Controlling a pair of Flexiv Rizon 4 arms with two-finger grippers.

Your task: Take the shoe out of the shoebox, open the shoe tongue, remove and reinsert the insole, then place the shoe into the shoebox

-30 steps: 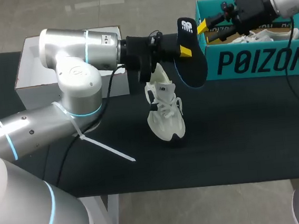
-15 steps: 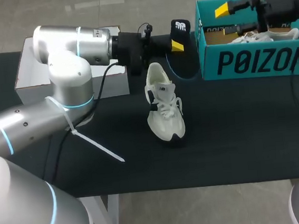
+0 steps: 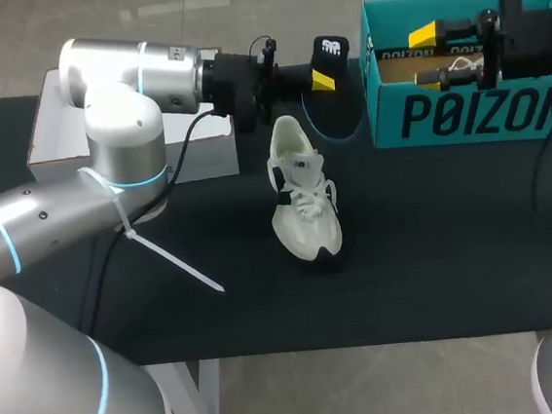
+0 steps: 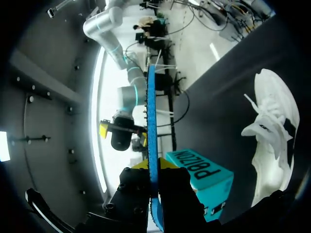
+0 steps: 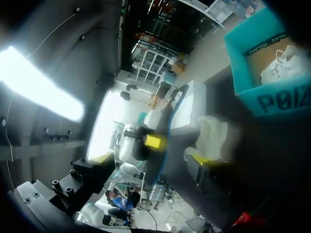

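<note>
White shoe [image 3: 304,204] on black table [image 3: 437,250], mid-view; at its 12 o'clock the left gripper [image 3: 321,81] is clamped on the dark, blue-edged insole [image 3: 330,53], held on edge above the table. Teal shoebox [image 3: 473,115] at shoe's 2 o'clock with second white shoe [image 5: 279,68] inside, right gripper [image 3: 425,57] over its open top, fingers apart, holding nothing; white box [image 3: 54,140] at 10 o'clock

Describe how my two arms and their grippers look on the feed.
The left arm has rounded silver-grey links with light-blue rings at the joints, a black cable looped along it and a white zip tie with a loose tail. The left gripper is black, its jaws tipped bright yellow. The right arm shows mainly a black wrist block. The right gripper matches the left.
</note>
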